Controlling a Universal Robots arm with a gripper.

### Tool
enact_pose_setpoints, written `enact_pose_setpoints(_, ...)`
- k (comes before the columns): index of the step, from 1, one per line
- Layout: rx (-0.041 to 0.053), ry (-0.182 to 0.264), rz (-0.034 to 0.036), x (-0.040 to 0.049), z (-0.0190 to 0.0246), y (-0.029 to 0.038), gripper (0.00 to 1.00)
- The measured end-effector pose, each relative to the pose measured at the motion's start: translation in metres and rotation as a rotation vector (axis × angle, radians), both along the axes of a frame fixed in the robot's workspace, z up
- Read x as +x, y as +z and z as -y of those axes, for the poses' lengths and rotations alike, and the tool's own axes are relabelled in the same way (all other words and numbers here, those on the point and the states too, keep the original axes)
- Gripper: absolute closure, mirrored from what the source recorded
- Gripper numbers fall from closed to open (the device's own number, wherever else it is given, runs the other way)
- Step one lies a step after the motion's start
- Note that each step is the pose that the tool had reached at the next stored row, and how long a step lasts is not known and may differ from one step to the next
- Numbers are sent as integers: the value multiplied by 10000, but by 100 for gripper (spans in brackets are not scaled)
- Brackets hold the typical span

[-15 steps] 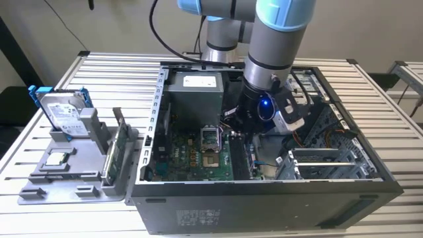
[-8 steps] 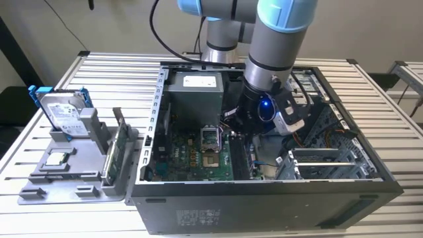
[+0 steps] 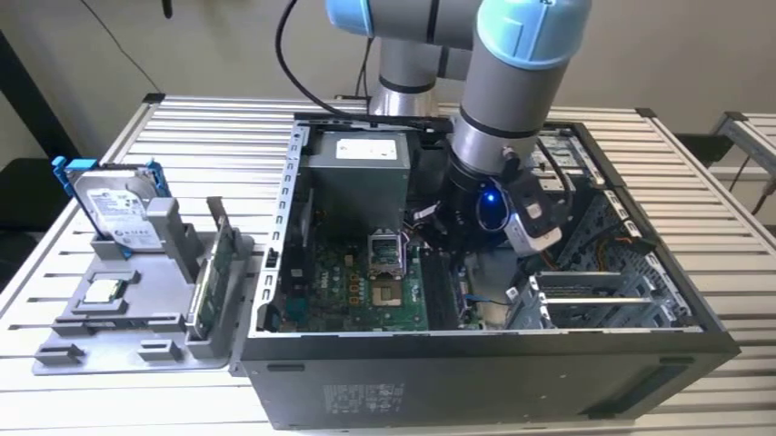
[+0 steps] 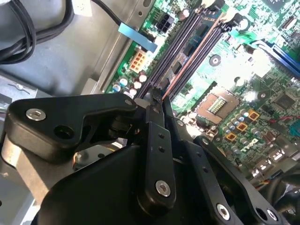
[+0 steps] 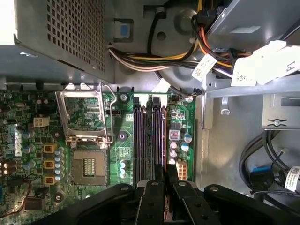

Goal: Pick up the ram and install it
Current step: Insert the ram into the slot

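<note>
Slatted table (image 3: 182, 136), one open case (image 3: 485, 363). One gripper (image 5: 159, 180) clenched on ram (image 4: 169, 79): thin dark stick, edge-on over four slots (image 5: 150, 140).

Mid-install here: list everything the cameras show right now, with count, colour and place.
Computer case: one, dark grey, open, centre of the slatted table.
Motherboard: one, green, on the case floor.
Processor socket: one, silver frame, lid raised, empty, beside the memory slots.
Memory slots: a row, dark, on the motherboard just ahead of the tool.
Power supply: one, grey, at the far end of the case.
Cable bundle: one, yellow, black and orange, running from the power supply.
Parts holder: one, grey, at the exterior view's left of the case.
Hard drive: one, silver in a blue frame, upright in the holder.
Green card: one, upright in the holder.
Arm: one, grey with light blue joints, reaching into the case.
Tool: one, black, over the memory slots.
</note>
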State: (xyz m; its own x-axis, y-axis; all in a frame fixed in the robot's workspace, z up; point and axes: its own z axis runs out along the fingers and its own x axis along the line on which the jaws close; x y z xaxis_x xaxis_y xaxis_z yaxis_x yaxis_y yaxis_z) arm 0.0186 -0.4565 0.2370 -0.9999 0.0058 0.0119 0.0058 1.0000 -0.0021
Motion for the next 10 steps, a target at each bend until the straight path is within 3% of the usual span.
enact_pose_setpoints(10,11,0,103,1,1,-131,86)
